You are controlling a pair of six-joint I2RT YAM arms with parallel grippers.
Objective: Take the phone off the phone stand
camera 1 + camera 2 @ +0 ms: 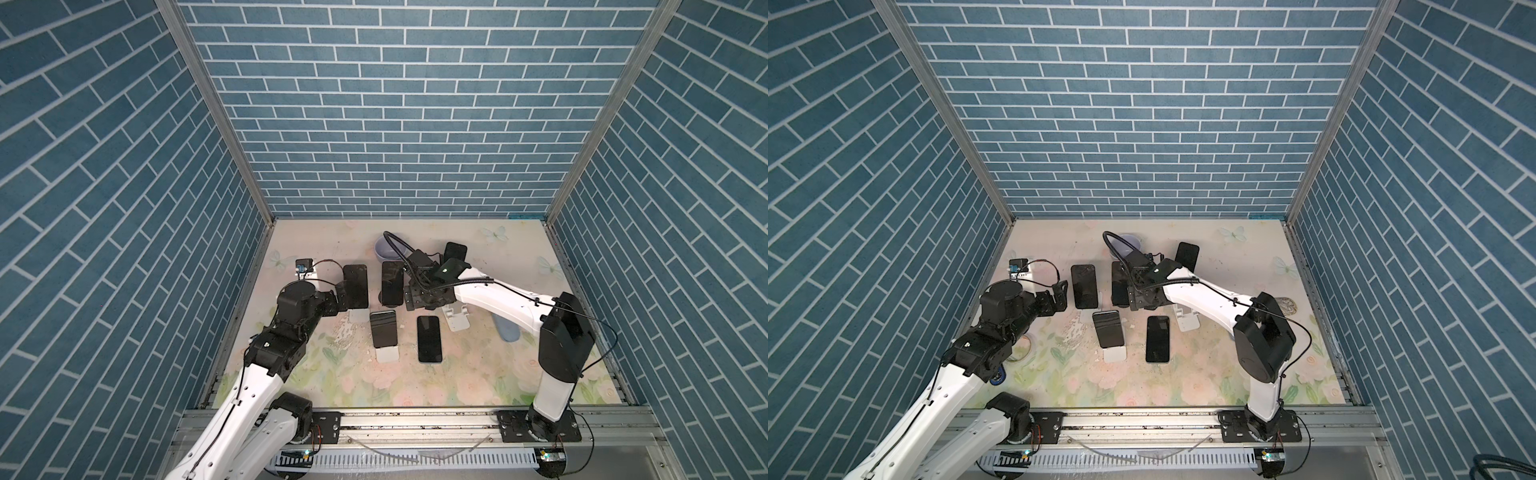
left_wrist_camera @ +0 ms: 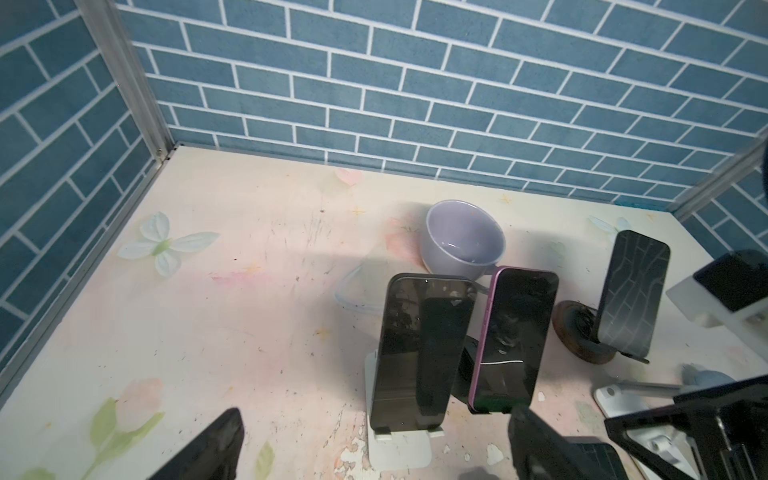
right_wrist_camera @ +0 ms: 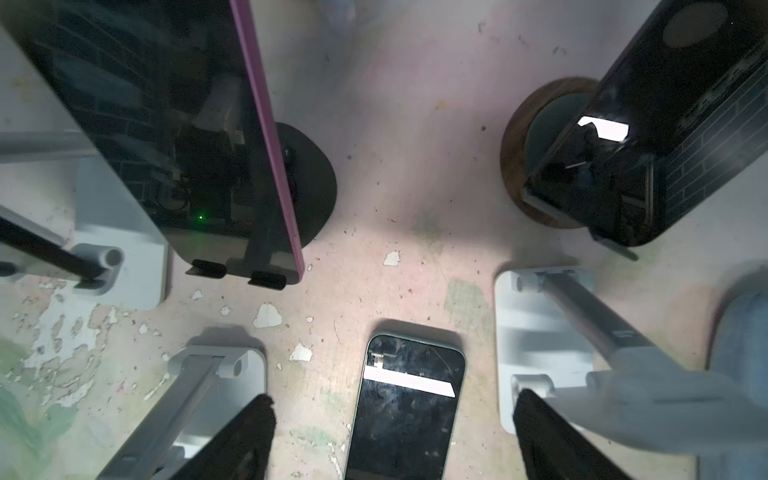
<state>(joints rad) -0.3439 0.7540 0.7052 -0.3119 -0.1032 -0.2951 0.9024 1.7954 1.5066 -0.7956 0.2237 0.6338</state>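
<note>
Tabletop (image 1: 478, 374): pale floral-print sheet, butterfly motifs toward rear, surface scuffed, coating flaked left of centre.

Directly on it:
- lavender ceramic bowl (image 2: 432, 249), rear centre
- black glass-faced phone with pale edge (image 1: 429, 338), flat, screen up, front of centre
- three white plastic stand bases (image 1: 388, 354)
- black disc stand base (image 3: 320, 178)
- round wooden stand base (image 3: 513, 166)
- blue-grey oblong object (image 1: 508, 330), right side

On the table (image 1: 478, 374), a flat phone (image 1: 429, 338) lies between a propped phone (image 1: 383, 329) on its left and an empty stand (image 1: 458, 321) on its right. A bowl (image 1: 383, 250) sits well behind them, toward the far wall.
</note>
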